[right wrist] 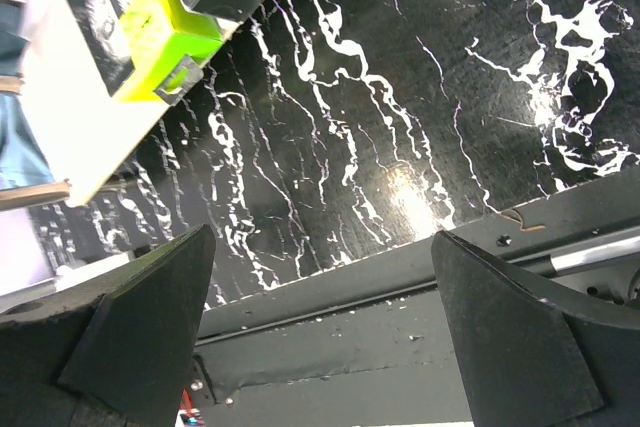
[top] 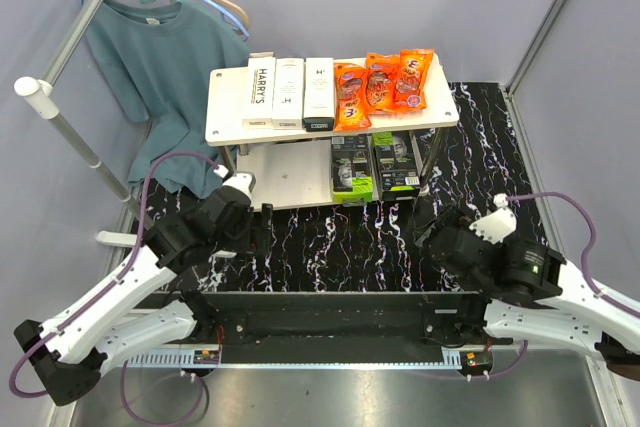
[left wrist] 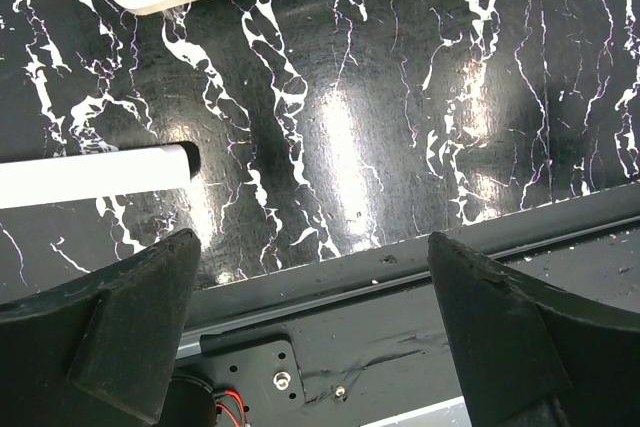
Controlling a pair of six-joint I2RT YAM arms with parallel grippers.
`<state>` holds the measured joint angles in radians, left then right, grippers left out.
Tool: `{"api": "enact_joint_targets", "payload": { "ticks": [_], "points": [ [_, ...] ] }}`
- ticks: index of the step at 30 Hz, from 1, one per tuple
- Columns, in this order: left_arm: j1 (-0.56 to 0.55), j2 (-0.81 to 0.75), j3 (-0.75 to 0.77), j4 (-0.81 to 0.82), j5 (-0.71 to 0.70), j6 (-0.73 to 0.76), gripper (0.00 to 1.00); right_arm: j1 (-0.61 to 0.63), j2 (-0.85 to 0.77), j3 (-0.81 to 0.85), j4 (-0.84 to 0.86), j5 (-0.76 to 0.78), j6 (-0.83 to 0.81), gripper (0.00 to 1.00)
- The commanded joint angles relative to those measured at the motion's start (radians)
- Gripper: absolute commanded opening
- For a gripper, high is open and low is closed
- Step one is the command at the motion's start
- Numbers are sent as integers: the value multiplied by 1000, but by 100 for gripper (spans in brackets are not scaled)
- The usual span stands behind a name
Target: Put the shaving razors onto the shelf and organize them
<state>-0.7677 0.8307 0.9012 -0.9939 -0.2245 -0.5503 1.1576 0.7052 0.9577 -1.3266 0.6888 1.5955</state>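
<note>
The shelf (top: 225, 119) stands at the back of the black marbled table. Three slim white shaving razor boxes (top: 288, 92) lie side by side on its top board. Two black razor boxes with lime-green labels (top: 372, 167) sit on the lower board (top: 290, 177); the right wrist view shows them at its upper left (right wrist: 160, 27). My left gripper (top: 250, 219) (left wrist: 310, 277) hovers open over the table's near part, nothing between its fingers (left wrist: 130, 317). My right gripper (top: 430, 222) (right wrist: 320, 277) is likewise open and empty, in front of the shelf's right end.
Three shiny orange snack packets (top: 385, 82) lie on the top board's right half. A clothes rack (top: 70, 107) with a teal T-shirt (top: 160, 57) stands at the back left; its white foot tube (left wrist: 90, 175) lies on the table beside my left gripper.
</note>
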Motion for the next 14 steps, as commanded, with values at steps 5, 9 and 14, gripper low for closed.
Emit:
{"api": "enact_joint_targets", "payload": {
  "ticks": [5, 9, 14],
  "points": [
    [-1, -35, 53, 31, 1, 18, 99, -2, -38, 30, -236, 107, 12, 100],
    [-1, -33, 57, 31, 4, 20, 99, -2, -7, 36, -238, 121, 4, 100],
    [-1, -41, 53, 44, 2, 23, 99, -2, 13, 29, -206, 129, -26, 100]
  ]
}}
